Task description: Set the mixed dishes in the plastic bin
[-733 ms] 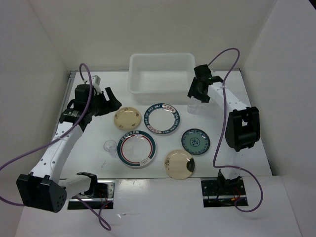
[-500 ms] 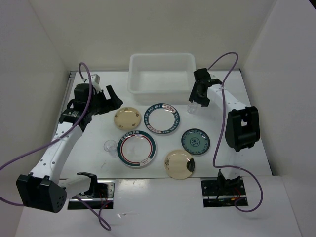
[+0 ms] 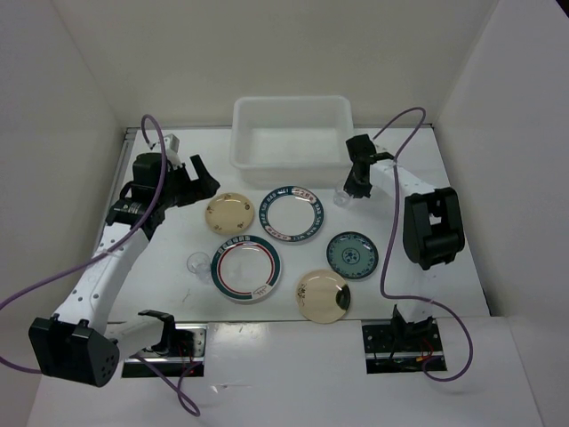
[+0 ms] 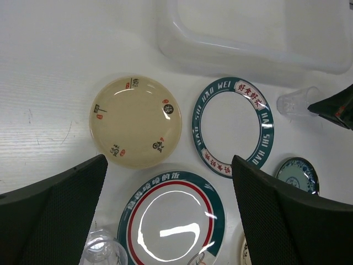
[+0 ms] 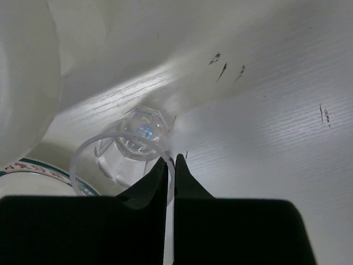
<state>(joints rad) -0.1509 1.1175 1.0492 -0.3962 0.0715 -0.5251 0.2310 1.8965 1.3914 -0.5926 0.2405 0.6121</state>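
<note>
The plastic bin (image 3: 290,164) stands at the back centre. Before it lie two cream plates (image 3: 229,213) (image 3: 322,295), two green-and-red-rimmed plates (image 3: 295,213) (image 3: 246,268) and a teal plate (image 3: 351,253). One clear glass cup (image 3: 196,263) stands at the left. My right gripper (image 3: 353,185) (image 5: 170,160) is shut on the rim of the other glass cup (image 5: 138,135) (image 3: 342,196), by the bin's right front corner. My left gripper (image 3: 200,181) (image 4: 169,160) hangs open above the plates, holding nothing.
In the left wrist view I look down on a cream plate (image 4: 135,121), both rimmed plates (image 4: 233,126) (image 4: 172,221) and the bin's front wall (image 4: 248,47). White walls enclose the table on three sides. Purple cables arc off both arms.
My right gripper has come down from beside the bin's corner and shut on the glass cup's rim. The left arm has barely moved.
</note>
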